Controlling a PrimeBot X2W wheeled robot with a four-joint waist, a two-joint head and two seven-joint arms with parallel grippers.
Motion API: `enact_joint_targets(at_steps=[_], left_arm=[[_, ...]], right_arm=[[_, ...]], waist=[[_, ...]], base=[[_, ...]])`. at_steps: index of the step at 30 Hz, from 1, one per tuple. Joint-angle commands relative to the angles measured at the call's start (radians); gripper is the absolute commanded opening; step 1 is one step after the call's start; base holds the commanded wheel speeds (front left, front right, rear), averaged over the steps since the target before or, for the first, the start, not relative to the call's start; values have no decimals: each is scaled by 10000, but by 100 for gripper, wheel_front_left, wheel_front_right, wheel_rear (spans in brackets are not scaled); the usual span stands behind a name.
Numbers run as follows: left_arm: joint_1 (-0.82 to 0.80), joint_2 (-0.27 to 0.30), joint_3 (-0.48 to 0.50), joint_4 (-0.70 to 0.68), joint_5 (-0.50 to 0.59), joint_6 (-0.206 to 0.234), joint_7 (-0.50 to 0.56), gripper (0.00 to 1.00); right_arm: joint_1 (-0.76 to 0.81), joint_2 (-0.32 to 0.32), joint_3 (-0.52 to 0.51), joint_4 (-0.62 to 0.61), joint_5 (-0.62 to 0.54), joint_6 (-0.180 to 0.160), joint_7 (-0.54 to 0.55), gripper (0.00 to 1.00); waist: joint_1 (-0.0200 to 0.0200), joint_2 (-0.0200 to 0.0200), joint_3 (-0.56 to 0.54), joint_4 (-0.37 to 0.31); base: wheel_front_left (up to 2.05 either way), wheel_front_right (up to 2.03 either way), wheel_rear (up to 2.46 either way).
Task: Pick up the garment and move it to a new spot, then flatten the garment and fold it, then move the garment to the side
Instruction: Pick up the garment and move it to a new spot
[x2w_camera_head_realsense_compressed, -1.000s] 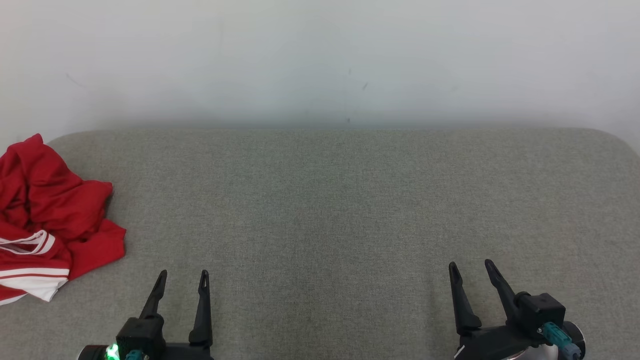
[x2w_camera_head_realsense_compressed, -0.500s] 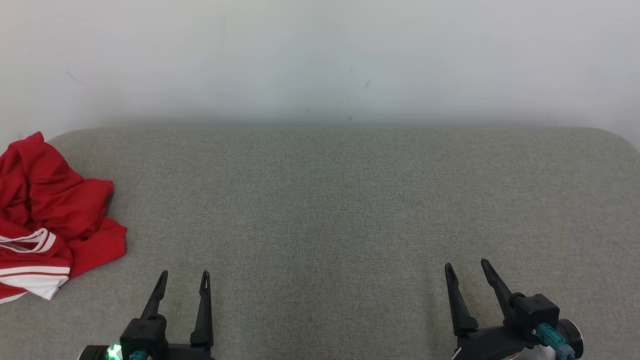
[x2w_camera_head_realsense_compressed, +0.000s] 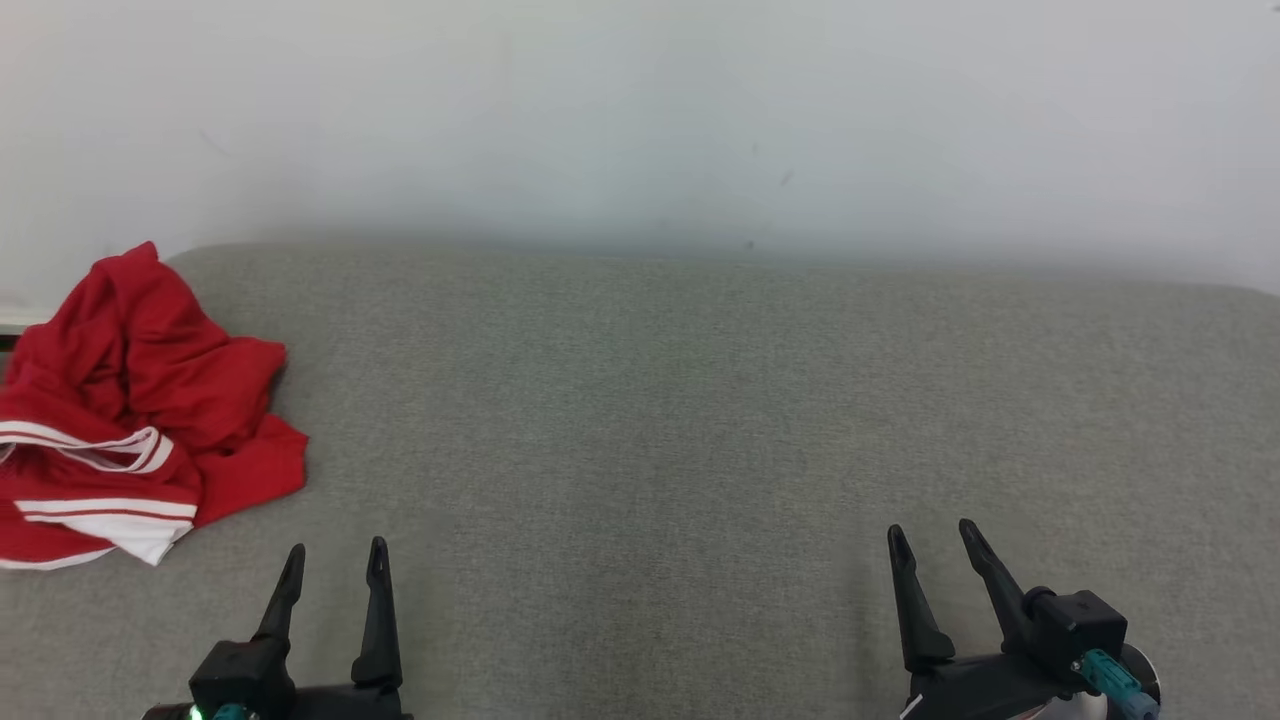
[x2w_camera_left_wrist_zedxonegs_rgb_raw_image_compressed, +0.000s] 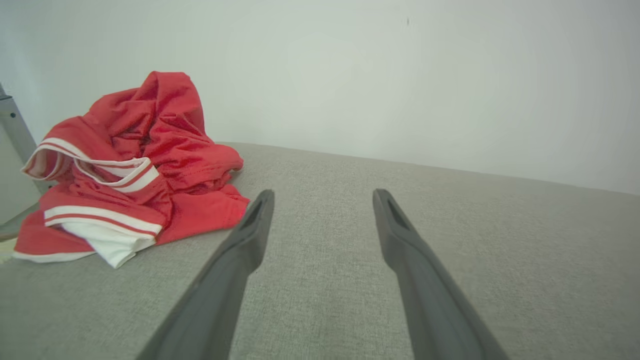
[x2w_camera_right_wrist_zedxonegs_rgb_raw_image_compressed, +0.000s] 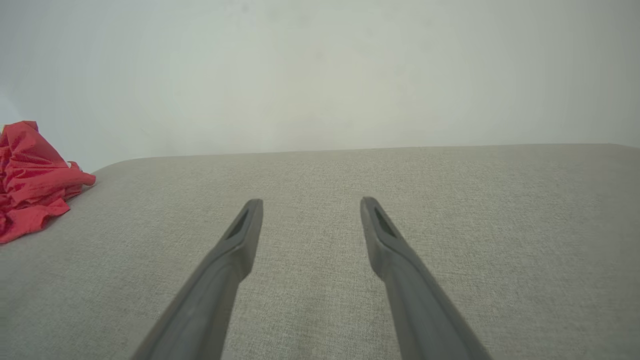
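Observation:
The garment (x2w_camera_head_realsense_compressed: 140, 400) is a crumpled red piece with white stripes, heaped at the far left of the grey padded surface (x2w_camera_head_realsense_compressed: 700, 420). It shows up close in the left wrist view (x2w_camera_left_wrist_zedxonegs_rgb_raw_image_compressed: 135, 160) and at the left edge of the right wrist view (x2w_camera_right_wrist_zedxonegs_rgb_raw_image_compressed: 30, 180). My left gripper (x2w_camera_head_realsense_compressed: 335, 550) stands open near the front edge, just right of and nearer than the heap, touching nothing. At the lower right my right gripper (x2w_camera_head_realsense_compressed: 930, 530) is open too, far from the cloth, with bare fabric between its fingers.
A plain white wall (x2w_camera_head_realsense_compressed: 640, 110) rises directly behind the grey surface. The surface has a rounded far corner at the left, and a grey metal frame part (x2w_camera_left_wrist_zedxonegs_rgb_raw_image_compressed: 15, 130) stands just past the garment.
The head camera has turned left, so the whole picture slid right and tilted a little. The garment lies as it did. Both grippers stay open near the front edge.

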Motion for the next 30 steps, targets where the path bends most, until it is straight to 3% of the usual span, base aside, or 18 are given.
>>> enact_joint_targets(at_steps=[1,18,26,30], left_arm=[[148,-24,49,-21,-82,-47,-30,100],[433,28,435,237,-23,-60,-30,100],[394,11,525,273,3,-95,-30,100],[476,-4,679,211,-136,-99,-30,100]], right_arm=[[117,-22,8,-33,55,33,9,100],[108,-22,324,24,325,33,-57,100],[68,-22,360,95,369,33,-97,100],[-117,-24,586,123,391,33,-64,100]], waist=[[-1,-1,-46,635],[-1,-1,-100,3358],[-1,-1,-36,4270],[-1,-1,78,4404]], base=[[0,0,0],[0,0,0],[0,0,0],[0,0,0]])
